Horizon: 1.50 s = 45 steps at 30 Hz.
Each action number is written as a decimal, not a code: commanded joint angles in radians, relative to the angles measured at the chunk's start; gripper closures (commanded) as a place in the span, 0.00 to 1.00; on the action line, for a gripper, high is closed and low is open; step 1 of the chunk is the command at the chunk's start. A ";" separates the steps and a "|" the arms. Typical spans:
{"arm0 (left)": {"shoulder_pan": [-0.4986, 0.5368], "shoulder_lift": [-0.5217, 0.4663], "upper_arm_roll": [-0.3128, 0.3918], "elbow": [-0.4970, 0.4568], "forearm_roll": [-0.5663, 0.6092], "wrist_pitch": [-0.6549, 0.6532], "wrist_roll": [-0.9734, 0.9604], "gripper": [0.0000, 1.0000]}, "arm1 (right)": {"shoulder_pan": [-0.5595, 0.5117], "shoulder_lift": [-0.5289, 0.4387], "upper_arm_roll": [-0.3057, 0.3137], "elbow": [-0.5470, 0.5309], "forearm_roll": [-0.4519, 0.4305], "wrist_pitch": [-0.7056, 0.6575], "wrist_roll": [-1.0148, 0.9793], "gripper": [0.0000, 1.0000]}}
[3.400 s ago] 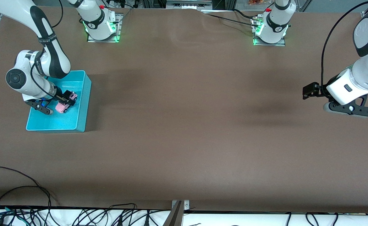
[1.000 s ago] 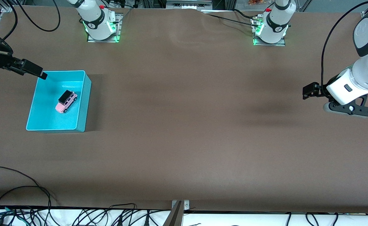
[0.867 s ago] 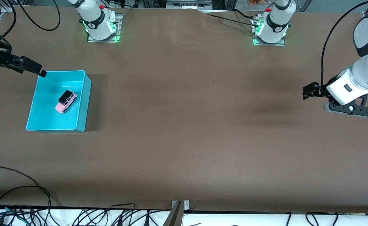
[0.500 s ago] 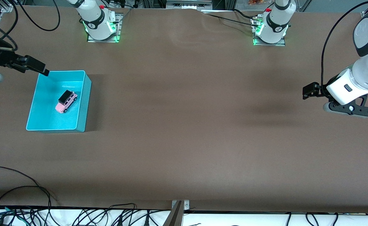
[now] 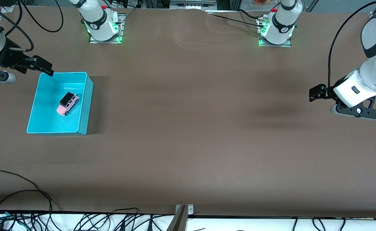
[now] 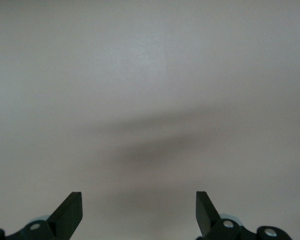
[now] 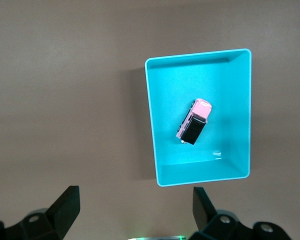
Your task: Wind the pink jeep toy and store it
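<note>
The pink jeep toy (image 5: 67, 103) with its black roof lies on the floor of the turquoise bin (image 5: 86, 106) at the right arm's end of the table. It also shows in the right wrist view (image 7: 193, 122), inside the bin (image 7: 153, 125). My right gripper (image 5: 43, 67) is open and empty, raised beside the bin's corner nearest the arm bases; in its wrist view the bin is in sight. My left gripper (image 5: 316, 93) is open and empty, held above bare table at the left arm's end, waiting; in its wrist view it is (image 6: 139, 210) over bare table.
The brown table (image 5: 188, 128) spreads between the two arms. Both arm bases (image 5: 102, 25) (image 5: 276, 30) stand along the edge farthest from the front camera. Cables (image 5: 21, 199) lie along the nearest edge.
The right gripper released the jeep into the bin, rose and drew back out of it toward the arm bases. The jeep stays where it was set. The left arm has not moved.
</note>
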<state>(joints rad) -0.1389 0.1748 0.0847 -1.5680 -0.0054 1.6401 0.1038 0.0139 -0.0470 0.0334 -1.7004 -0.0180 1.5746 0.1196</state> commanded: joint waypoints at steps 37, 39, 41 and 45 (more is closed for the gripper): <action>-0.007 0.002 0.006 0.017 -0.005 -0.008 0.011 0.00 | -0.008 -0.010 -0.009 0.042 0.003 0.015 -0.029 0.00; -0.007 0.002 0.006 0.017 -0.005 -0.008 0.011 0.00 | -0.006 -0.005 -0.007 0.047 0.003 0.016 -0.031 0.00; -0.007 0.003 0.006 0.017 -0.005 -0.008 0.011 0.00 | -0.005 -0.005 -0.004 0.047 0.001 0.016 -0.021 0.00; -0.007 0.002 0.006 0.017 -0.005 -0.008 0.011 0.00 | -0.005 -0.004 -0.004 0.048 0.003 0.024 -0.023 0.00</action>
<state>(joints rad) -0.1391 0.1748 0.0847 -1.5680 -0.0054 1.6401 0.1038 0.0125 -0.0613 0.0254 -1.6791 -0.0180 1.5997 0.1095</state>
